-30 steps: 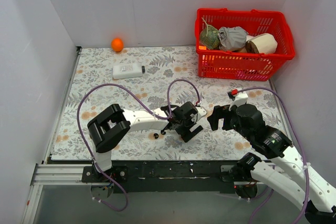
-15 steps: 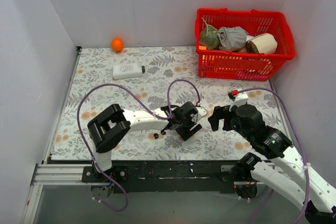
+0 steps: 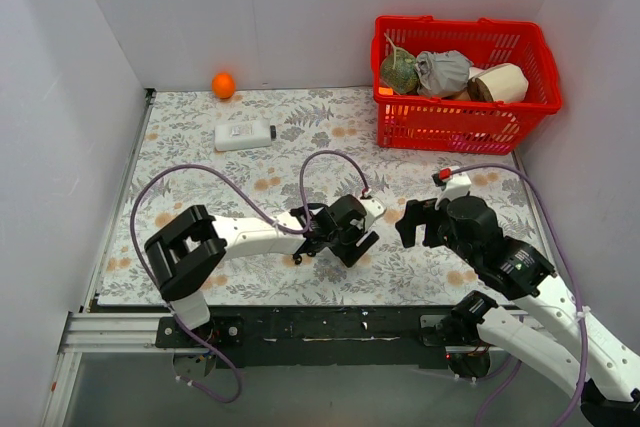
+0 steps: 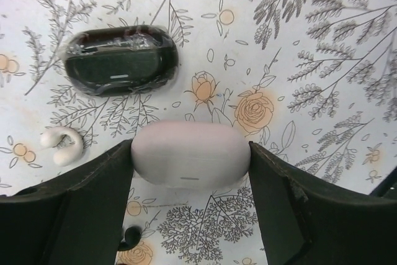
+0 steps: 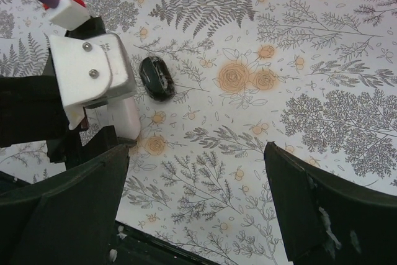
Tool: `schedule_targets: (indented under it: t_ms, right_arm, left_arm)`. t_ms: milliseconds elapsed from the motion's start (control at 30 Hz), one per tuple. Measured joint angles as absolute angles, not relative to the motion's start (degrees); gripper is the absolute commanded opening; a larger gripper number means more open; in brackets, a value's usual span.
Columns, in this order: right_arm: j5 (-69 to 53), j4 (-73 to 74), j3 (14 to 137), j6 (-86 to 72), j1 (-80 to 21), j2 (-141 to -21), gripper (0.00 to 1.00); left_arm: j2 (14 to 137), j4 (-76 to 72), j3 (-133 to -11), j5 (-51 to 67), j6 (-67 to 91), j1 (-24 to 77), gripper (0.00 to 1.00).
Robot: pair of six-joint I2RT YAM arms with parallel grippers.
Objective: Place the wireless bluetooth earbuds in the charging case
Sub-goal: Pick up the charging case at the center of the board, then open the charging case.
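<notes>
Left gripper [image 4: 191, 175]: fingers [image 4: 87, 197] pressed against both ends of a pale oval case [image 4: 191, 161], clamped on it. Cannot tell whether the case rests on the floral mat [image 3: 190, 162] or is just off it. Lid looks closed.

Just past the fingertips, apart from the pale case: a black oval case [image 4: 121, 60], glossy, also closed. To one side of the pale case lies a small white C-shaped bud [image 4: 61, 147], loose on the mat.

Task thing: one black earbud [image 4: 129, 238] shows at the lower edge of the left wrist view, under the finger and not touching the pale case. From above the same bud [image 3: 297, 259] sits on the mat just left of the left gripper, towards the near edge. Second black earbud not found; hidden or too small to tell.

Right gripper [image 5: 197, 175]: fingers wide apart, nothing between them, held over the mat to the right of the left gripper, near but not touching.

Step, as I judge it: sorting or securing a case; no bud is in a case yet. Black buds probably belong to the black oval, so the hold on the pale one may be the wrong pick or a clearing move.

Next move calls for the right case steadied and opened, then a very fine pinch on a tiny bud.
</notes>
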State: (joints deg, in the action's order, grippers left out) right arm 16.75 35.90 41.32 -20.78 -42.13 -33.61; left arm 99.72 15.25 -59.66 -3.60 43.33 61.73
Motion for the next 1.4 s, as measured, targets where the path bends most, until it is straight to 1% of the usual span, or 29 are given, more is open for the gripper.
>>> schedule_targets:
  t_ms: [233,367,567,700,800,1100,1400]
  right_arm:
    - [16.8,35.5,43.9,-20.8,-42.1,-35.1,0.98]
    - [16.7,35.0,46.2,-20.6,-42.1,-37.4,0.97]
    - [14.9,32.4,49.4,-19.9,-42.1,-42.5,0.96]
    - [10.3,29.6,49.5,-19.5,-42.1,-46.5,0.95]
    - [5.6,28.4,50.3,-19.4,-42.3,-50.0,0.95]
    - [-2.6,26.8,56.6,-19.3,-48.7,-59.4,0.93]
    - [-4.3,25.3,56.9,-19.4,-53.9,-63.0,0.93]
  left_arm:
    - [91.5,9.6,-56.7,-5.7,45.0,61.7,0.00]
    - [84.4,4.8,-52.4,-7.2,46.4,61.7,0.00]
    - [69.5,-6.3,-40.6,-7.3,48.7,61.7,0.00]
    - [58.9,-14.3,-30.2,-4.6,48.5,61.7,0.00]
    - [54.0,-17.4,-24.6,-2.3,47.2,61.7,0.00]
    - [46.4,-24.9,-15.6,3.0,42.0,61.7,0.00]
    - [46.9,-26.3,-15.4,3.9,38.2,61.7,0.00]
